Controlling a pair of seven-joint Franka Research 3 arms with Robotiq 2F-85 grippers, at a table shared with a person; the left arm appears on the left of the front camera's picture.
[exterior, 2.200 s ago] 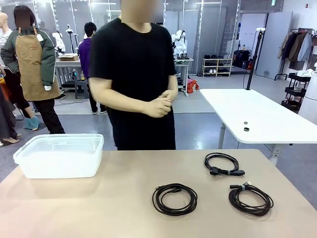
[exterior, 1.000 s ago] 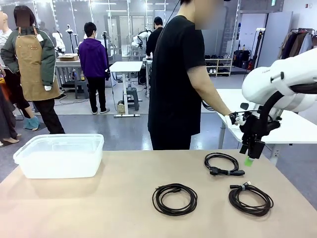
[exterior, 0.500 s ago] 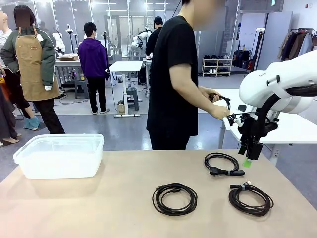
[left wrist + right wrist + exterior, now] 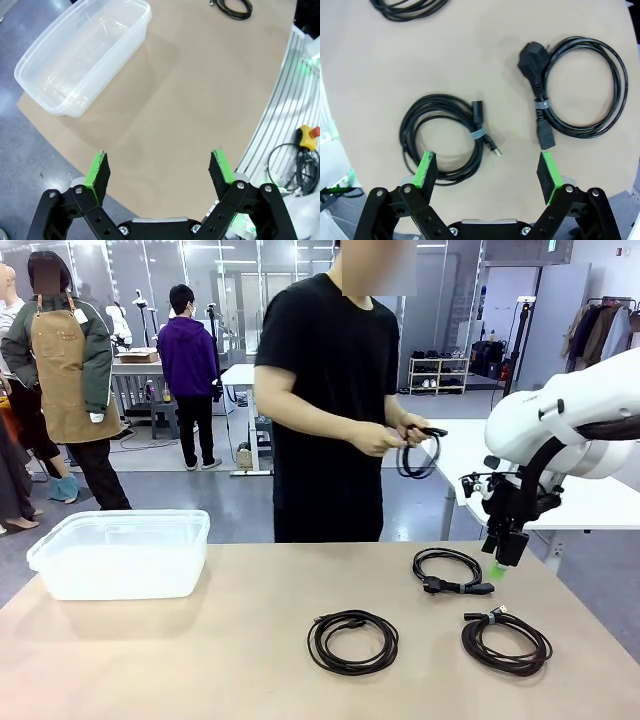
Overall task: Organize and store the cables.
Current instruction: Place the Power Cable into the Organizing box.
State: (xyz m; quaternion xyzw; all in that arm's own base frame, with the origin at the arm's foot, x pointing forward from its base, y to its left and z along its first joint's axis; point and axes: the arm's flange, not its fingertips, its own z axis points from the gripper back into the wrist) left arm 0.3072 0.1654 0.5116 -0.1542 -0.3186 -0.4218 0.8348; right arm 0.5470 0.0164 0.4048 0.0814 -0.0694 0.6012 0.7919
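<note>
Lower the right tool [image 4: 490, 170], jaws wide, astride the plug coil [image 4: 542, 104] at its tie; the left tool [image 4: 160, 172] also gapes, over the bench [image 4: 190, 100].

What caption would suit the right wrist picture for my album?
The robot's open right hand hangs above a thin coiled cable and a chunky-plugged cable on the tan table.
</note>
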